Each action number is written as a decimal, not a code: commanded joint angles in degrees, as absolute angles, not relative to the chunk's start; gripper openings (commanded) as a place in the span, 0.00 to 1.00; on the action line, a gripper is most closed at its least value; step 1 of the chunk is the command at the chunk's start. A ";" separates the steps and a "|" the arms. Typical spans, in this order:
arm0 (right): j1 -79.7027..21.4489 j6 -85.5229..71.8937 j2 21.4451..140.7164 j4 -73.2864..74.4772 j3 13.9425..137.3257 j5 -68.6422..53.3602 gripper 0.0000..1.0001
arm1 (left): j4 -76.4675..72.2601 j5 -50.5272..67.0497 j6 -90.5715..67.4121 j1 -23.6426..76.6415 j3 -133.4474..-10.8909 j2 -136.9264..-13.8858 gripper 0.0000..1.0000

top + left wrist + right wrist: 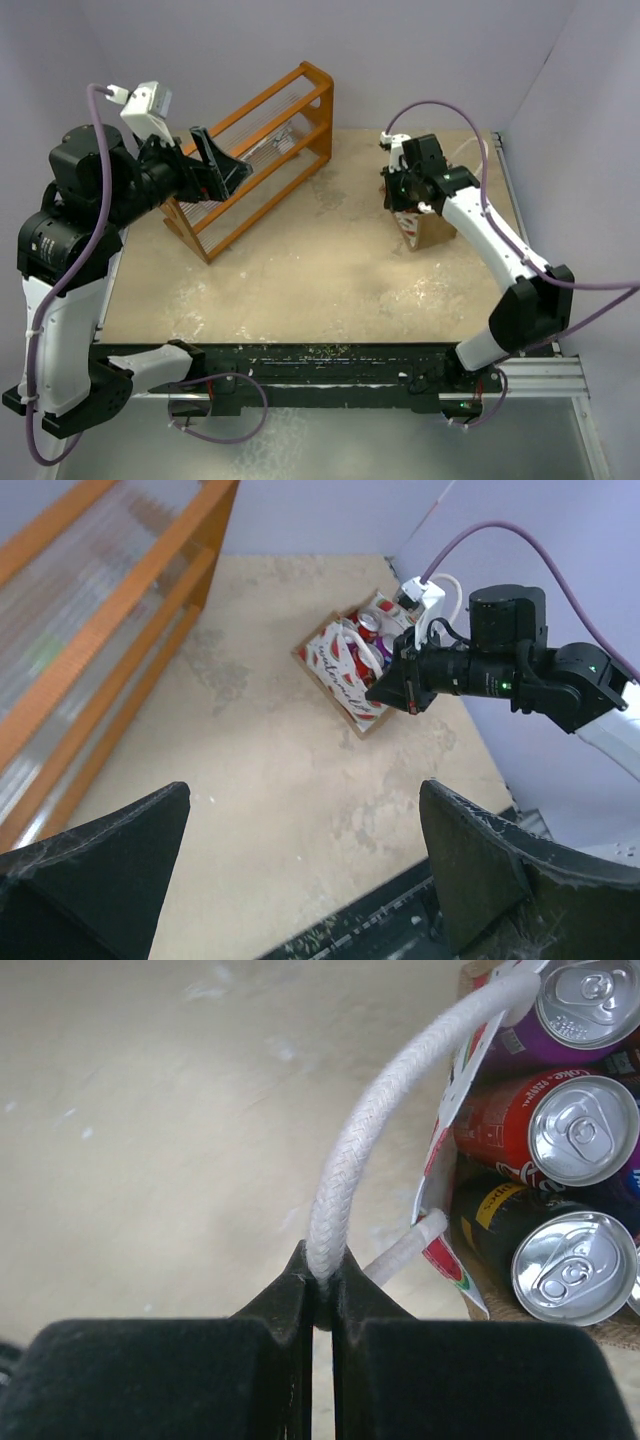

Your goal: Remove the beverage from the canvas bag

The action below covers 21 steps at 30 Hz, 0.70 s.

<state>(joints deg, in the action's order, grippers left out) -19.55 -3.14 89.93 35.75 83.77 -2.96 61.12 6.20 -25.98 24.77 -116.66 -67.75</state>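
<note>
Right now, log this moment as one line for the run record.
right tool: shut on handle of canvas bag | left tool: open, apart from bag | cans: inside bag, none lifted

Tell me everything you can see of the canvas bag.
The canvas bag is a small tan boxy tote with a white, red-marked side panel, standing open on the right side of the table. Inside stand upright drink cans. One white rope handle is pinched between the fingers of the right gripper.
</note>
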 commanded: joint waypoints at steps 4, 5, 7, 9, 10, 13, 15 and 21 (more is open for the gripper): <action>-32.49 -15.62 80.33 31.74 75.28 -16.61 0.00 | 57.93 11.30 -36.66 24.87 -107.46 -63.08 0.99; -33.68 -16.89 80.07 30.84 74.52 -17.08 0.00 | 57.92 11.38 -37.17 24.87 -106.82 -62.84 0.99; -37.74 -19.17 80.17 29.63 73.85 -17.31 0.00 | 58.20 11.59 -37.79 24.89 -106.08 -62.66 0.99; -40.97 -20.76 80.72 28.63 73.95 -17.18 0.00 | 58.72 11.67 -38.38 24.90 -105.64 -62.83 0.99; -42.28 -21.51 81.12 28.12 74.25 -17.14 0.00 | 58.79 11.75 -38.72 24.88 -105.37 -62.90 0.99; -46.71 -22.96 82.53 26.25 75.80 -17.82 0.00 | 58.14 12.27 -40.38 24.87 -103.85 -62.76 0.99; -49.70 -21.95 84.01 25.48 77.85 -18.77 0.00 | 56.97 12.26 -42.01 24.94 -101.87 -62.12 0.99; -54.72 -15.89 88.60 29.60 83.18 -19.51 0.00 | 50.38 12.35 -48.13 24.87 -93.82 -58.56 0.99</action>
